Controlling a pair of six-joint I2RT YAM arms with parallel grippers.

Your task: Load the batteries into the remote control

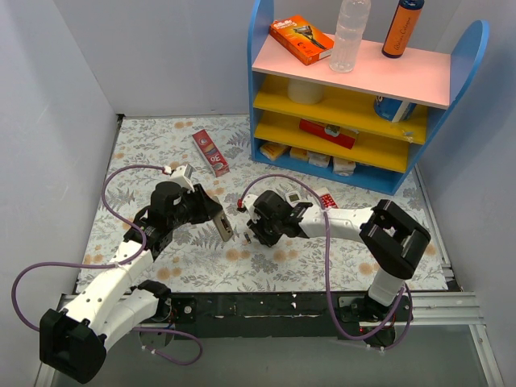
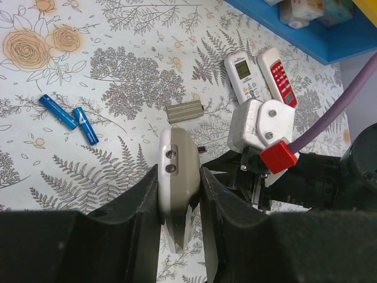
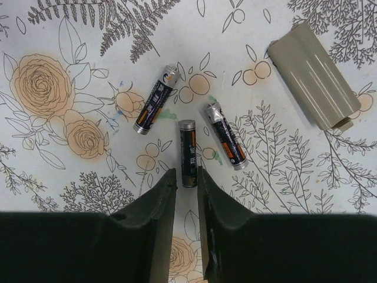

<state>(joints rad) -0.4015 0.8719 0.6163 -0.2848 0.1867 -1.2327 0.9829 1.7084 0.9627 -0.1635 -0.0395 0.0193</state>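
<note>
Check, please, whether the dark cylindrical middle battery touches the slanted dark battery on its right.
Apart: right wrist view shows cloth between middle battery and right battery.

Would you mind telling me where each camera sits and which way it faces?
Top external: above and behind, looking down on the table; both arms show.
Left wrist: looking down past the left gripper, which clamps a beige casing.
Right wrist: looking down past the right gripper at three batteries.
Both wrist views share the beige cover.

The batteries (image 3: 188,150) have glossy dark wrappers and shiny metal ends, the tablecloth (image 3: 283,194) looks matt, and the cover (image 3: 312,73) and housing (image 2: 178,171) are smooth grey-beige plastic.
</note>
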